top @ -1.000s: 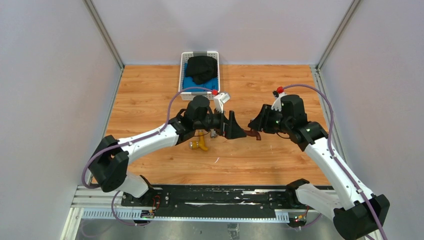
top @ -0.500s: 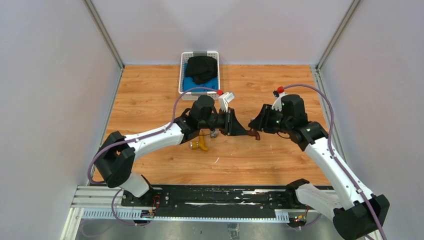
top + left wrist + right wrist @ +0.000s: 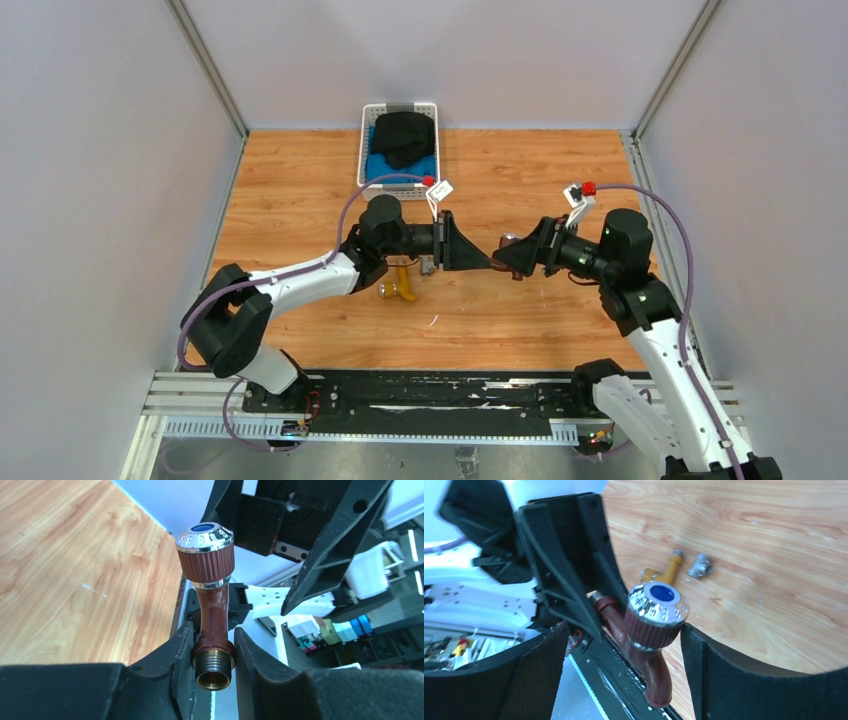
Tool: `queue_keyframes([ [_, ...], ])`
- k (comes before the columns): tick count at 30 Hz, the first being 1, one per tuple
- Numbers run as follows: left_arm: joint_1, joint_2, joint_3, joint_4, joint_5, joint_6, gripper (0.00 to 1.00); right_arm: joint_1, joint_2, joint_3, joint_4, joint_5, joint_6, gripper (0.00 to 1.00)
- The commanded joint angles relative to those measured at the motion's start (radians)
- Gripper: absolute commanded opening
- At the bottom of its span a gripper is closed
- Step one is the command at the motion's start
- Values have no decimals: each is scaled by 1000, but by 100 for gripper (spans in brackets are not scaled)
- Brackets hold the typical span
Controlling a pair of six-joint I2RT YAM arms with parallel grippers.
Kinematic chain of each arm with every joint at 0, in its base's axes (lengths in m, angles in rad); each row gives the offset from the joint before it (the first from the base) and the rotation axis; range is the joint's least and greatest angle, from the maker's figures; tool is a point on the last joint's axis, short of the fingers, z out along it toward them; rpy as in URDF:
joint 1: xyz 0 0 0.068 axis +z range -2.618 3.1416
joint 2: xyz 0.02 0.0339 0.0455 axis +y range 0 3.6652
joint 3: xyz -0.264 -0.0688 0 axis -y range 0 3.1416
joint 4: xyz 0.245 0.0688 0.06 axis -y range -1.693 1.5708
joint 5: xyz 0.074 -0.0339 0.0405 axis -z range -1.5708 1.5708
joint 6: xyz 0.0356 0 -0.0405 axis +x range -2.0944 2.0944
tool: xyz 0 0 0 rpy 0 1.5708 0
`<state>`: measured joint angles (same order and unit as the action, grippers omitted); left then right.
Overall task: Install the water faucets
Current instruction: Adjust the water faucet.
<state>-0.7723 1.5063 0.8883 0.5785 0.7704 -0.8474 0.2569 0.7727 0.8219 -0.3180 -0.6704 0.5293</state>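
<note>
The dark reddish-brown faucet (image 3: 212,605) hangs above the table between the two arms. My left gripper (image 3: 212,642) is shut on its collar just above the threaded brass end. Its chrome knob with the blue mark (image 3: 659,602) points toward the right wrist. My right gripper (image 3: 621,630) is open, its fingers straddling the knob; the right finger (image 3: 704,660) is at the knob's edge and the left one stands well off. In the top view the faucet (image 3: 508,243) sits where both grippers meet. The brass-yellow faucet (image 3: 400,288) lies on the wood below the left wrist.
A small grey metal fitting (image 3: 700,566) lies next to the brass faucet (image 3: 665,572). A white basket (image 3: 364,150) with dark cloth over something blue stands at the back of the table. Grey walls close in both sides.
My left gripper closed on the brown faucet's threaded end. My right gripper then opened and let go, and it rose a little.
</note>
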Motion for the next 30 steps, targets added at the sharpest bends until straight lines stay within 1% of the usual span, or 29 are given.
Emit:
queue_keyframes([
  [1, 18, -39, -58, 406, 91, -189, 0, -31, -47, -79, 227, -221, 113, 80],
  [3, 20, -29, -69, 507, 98, -254, 0, -33, -55, -106, 319, -250, 175, 79],
  [5, 25, -15, -72, 601, 108, -322, 0, -33, -63, -131, 403, -265, 228, 75],
  [7, 29, -5, -71, 656, 108, -370, 0, -34, -66, -141, 439, -266, 264, 68],
  [9, 30, -6, -70, 661, 104, -372, 0, -34, -65, -147, 458, -264, 289, 61],
  [12, 30, -17, -72, 644, 102, -357, 0, -34, -66, -166, 529, -261, 347, 48],
  [14, 30, -19, -72, 638, 101, -354, 0, -34, -64, -171, 541, -260, 371, 41],
  [15, 30, -19, -72, 634, 98, -352, 0, -34, -63, -172, 542, -259, 380, 40],
  [20, 31, -37, -72, 562, 70, -306, 0, -31, -61, -201, 589, -279, 427, 41],
  [24, 30, -47, -62, 524, 70, -286, 0, -16, -57, -199, 581, -274, 411, 40],
  [26, 30, -52, -59, 504, 70, -275, 0, -3, -50, -186, 554, -262, 385, 36],
  [30, 30, -70, -54, 450, 62, -243, 0, 38, -30, -137, 436, -234, 300, 36],
])
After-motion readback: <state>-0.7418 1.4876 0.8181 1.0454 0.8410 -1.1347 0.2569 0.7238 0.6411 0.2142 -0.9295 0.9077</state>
